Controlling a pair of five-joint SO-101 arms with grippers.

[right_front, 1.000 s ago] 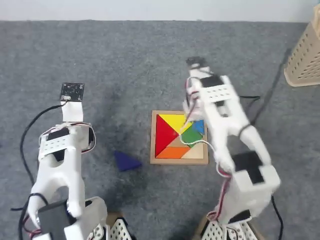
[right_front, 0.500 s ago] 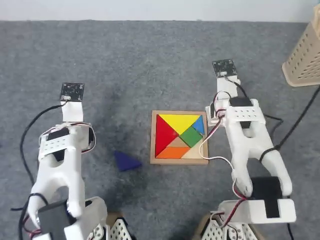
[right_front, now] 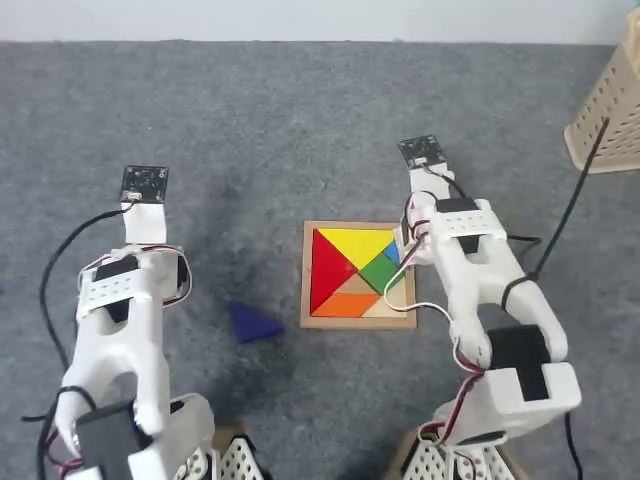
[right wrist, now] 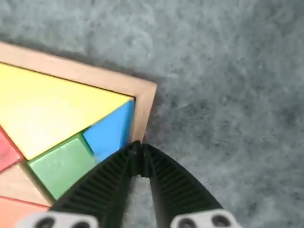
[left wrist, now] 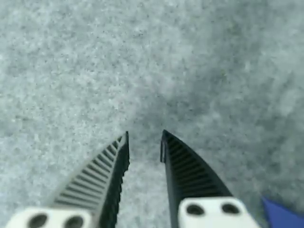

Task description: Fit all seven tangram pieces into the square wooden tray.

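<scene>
High view: seeing the square wooden tray (right_front: 306, 275) sitting mid-table, holding a yellow triangle (right_front: 355, 243), a red triangle (right_front: 326, 272), a green square (right_front: 380, 272) and an orange piece (right_front: 345, 304). Noting a pale wood-coloured patch (right_front: 390, 306) at the tray's near-right corner, probably being the open slot, though not telling for certain. Spotting the loose dark blue triangle (right_front: 252, 322) lying flat on the table (right_front: 250, 130), off the tray's near-left corner, near it but not touching, between it and the left arm (right_front: 125, 320).

Left wrist view: finding the left gripper (left wrist: 145, 134) hanging over the grey table, jaws parted a little and gripping nothing, with the dark blue triangle peeking in just beside it.

Right wrist view: finding the right gripper (right wrist: 140, 146) hovering at the tray's rim beside a light blue triangle (right wrist: 111, 128), jaws pressed together and carrying nothing.

Judging the dark blue triangle as light, stiff, smooth painted wood, thin and lying flush on a fuzzy surface, so likely slipping if pinched at its points. Favouring a pinch across two straight edges near its broad middle, pressing the fingertips down into the nap.

Reading no brand, label or writing on the pieces or the tray.
</scene>
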